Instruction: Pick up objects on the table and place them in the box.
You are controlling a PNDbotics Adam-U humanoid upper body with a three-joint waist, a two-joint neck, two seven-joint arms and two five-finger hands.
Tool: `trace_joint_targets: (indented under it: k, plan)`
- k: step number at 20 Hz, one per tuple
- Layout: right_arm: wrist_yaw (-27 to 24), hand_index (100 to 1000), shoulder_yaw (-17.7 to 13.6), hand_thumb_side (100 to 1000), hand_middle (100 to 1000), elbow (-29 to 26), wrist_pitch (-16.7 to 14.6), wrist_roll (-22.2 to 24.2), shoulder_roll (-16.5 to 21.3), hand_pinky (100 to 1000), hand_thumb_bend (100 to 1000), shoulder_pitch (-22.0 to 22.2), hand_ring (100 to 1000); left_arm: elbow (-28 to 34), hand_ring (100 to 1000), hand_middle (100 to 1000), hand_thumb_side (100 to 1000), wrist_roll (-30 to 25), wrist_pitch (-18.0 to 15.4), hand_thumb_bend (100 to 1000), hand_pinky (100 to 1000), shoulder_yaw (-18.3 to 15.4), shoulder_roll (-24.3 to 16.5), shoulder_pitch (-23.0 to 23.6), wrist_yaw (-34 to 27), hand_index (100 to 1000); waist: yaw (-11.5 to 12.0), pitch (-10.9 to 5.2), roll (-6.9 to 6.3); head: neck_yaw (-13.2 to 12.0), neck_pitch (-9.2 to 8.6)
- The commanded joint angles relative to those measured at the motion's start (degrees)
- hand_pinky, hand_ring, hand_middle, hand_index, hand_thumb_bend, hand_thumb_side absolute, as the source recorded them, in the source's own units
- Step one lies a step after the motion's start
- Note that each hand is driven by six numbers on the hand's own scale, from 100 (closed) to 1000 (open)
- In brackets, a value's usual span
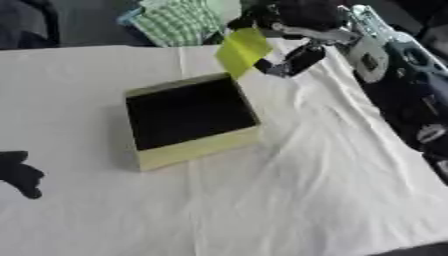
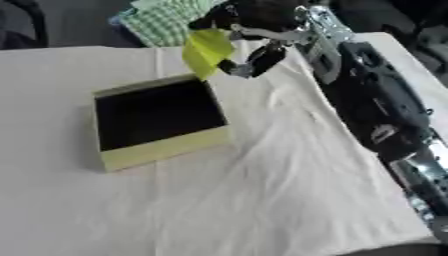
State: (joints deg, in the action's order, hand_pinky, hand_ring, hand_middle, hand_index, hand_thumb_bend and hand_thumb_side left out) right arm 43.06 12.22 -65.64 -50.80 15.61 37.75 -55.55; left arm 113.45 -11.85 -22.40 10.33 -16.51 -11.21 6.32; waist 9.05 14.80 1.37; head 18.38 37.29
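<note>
**Yellow piece held just past the box, not yet in**

Nearest, at about eight o'clock in the left eye view, the left hand (image 1: 19,172) sat idle above the white cloth; it showed only as a dark shape, and whether its fingers were apart or together could not be told. The cloth-covered table (image 1: 289,200) in the foreground carried nothing else that could be seen.

Toward the middle stood the box (image 1: 188,120), yellow-green outside and dark inside. Nothing could be made out in its interior, so as far as the views showed, no object had been dropped in yet.

Beyond the box's far right corner, at roughly one o'clock, the right hand (image 2: 254,30) was clamped on the upper end of a flat yellow piece (image 2: 206,50), fingers curled around it. The piece hung tilted, its lower end near the box's far rim but outside it. Judging from this, the pick was done and the placing remained.

Farthest back, at twelve o'clock, lay a green checked cloth (image 1: 182,20), off the table, beyond its far edge.

No brand, label or writing could be read anywhere.
</note>
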Motion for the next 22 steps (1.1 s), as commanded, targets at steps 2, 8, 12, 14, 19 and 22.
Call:
trace_joint_targets:
  k: [2, 8, 12, 14, 19, 22]
  plan:
    - [-0.7, 1000, -1.5, 183, 545, 3.3, -1.2, 3.5, -1.0, 790, 100, -2.5, 840, 1.1, 444, 496, 801, -0.2, -0.3, 100, 601, 0.2, 0.0, -0.7, -0.9, 798, 0.6, -1.22, -0.37, 1.0, 0.2]
    - [0.4, 1000, -5.0, 177, 533, 9.5, -1.1, 4.2, -3.4, 780, 100, -4.5, 829, 1.1, 443, 495, 799, -0.2, -0.5, 100, 601, 0.4, 0.5, -1.0, -1.5, 797, 2.3, -1.06, -0.91, 2.0, 0.21]
    - [1.8, 1000, -5.5, 181, 536, 11.5, -1.2, 3.9, -4.3, 779, 100, -5.0, 827, 1.1, 443, 494, 797, -0.2, -0.6, 100, 600, 0.5, 0.8, -1.0, -1.8, 797, 3.1, -0.97, -1.1, 2.6, 0.3]
    - [2.5, 1000, -5.5, 183, 536, 11.9, -1.2, 3.7, -4.8, 777, 100, -4.9, 824, 1.1, 442, 494, 796, -0.1, -0.6, 100, 600, 0.5, 0.9, -1.0, -1.9, 797, 3.2, -0.94, -1.14, 2.7, 0.33]
    - [4.4, 1000, -4.9, 194, 545, 13.0, -1.2, 3.6, -6.4, 778, 100, -4.3, 825, 1.1, 441, 493, 797, 0.0, -0.6, 100, 599, 0.5, 1.0, -1.0, -2.1, 796, 3.0, -0.83, -1.18, 2.7, 0.49]
    - [5.2, 1000, -4.3, 200, 555, 13.0, -1.2, 3.6, -7.3, 777, 100, -3.9, 824, 1.1, 441, 493, 794, 0.2, -0.5, 100, 598, 0.4, 1.1, -1.1, -2.2, 795, 2.9, -0.87, -1.14, 2.8, 0.32]
